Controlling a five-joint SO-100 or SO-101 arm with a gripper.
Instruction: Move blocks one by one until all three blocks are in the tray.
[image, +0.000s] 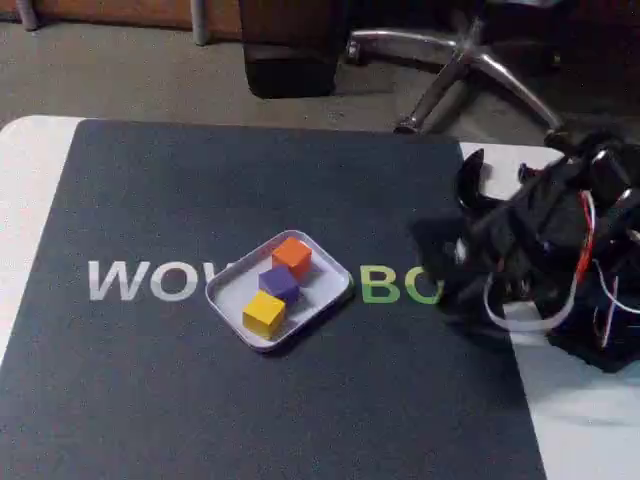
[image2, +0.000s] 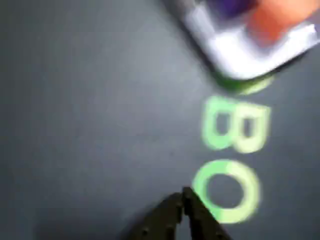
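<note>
With their black tips pressed together and nothing between them, the fingers (image2: 183, 196) sit low in the wrist view over bare dark mat, just left of the green letter O (image2: 227, 191). Beyond the letters, a shallow pale lavender-white rectangular tray (image2: 240, 52) lies well apart from the tips. In the fixed view the folded black arm (image: 545, 255) stands at the mat's right edge. The tray (image: 225, 290) lies mid-mat, holding the small matte orange cube (image: 292, 256), purple cube (image: 279, 284) and yellow cube (image: 264, 312) in a row. Open dark mat (image: 150, 400) surrounds the rim; white tabletop (image: 30, 170) borders it.
</note>
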